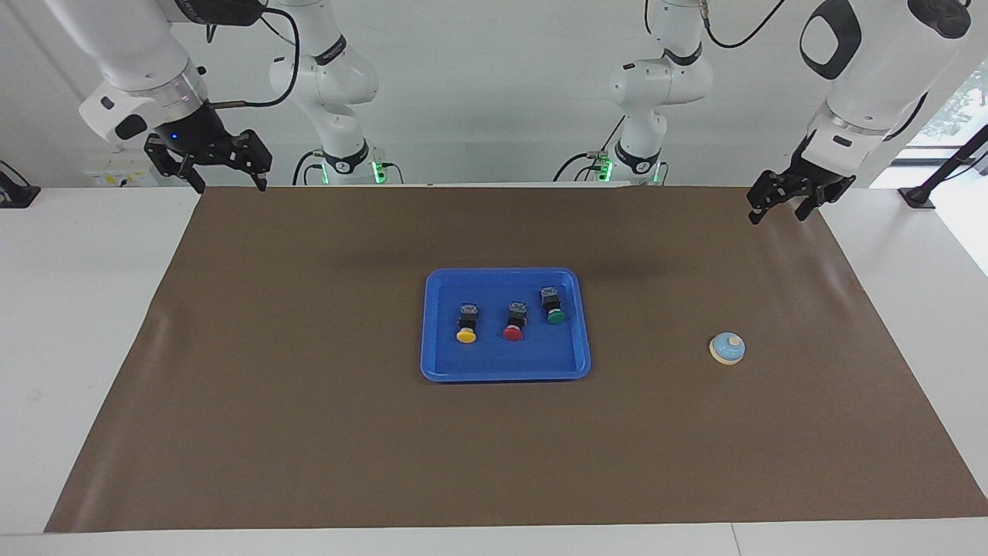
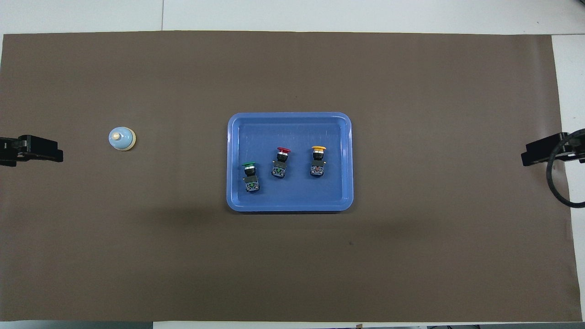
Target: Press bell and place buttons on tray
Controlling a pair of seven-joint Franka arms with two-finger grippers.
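Observation:
The bell (image 1: 727,347) (image 2: 122,138), a light blue dome with a tan knob, stands alone on the brown mat toward the left arm's end. The blue tray (image 1: 502,374) (image 2: 290,206) lies mid-mat. In it lie three buttons, all on their sides: yellow (image 1: 466,335), red (image 1: 512,333) and green (image 1: 554,316). My left gripper (image 1: 779,215) hangs open and empty, high over the mat's left end and well clear of the bell. The right arm waits with its gripper (image 1: 231,188) open and empty over the mat's edge at its own end.
The brown mat (image 1: 309,432) covers most of the white table, with bare white strips at both ends. A black cable (image 2: 555,183) loops by the right gripper in the overhead view. Black clamps (image 1: 922,197) sit at the table's corners near the robots.

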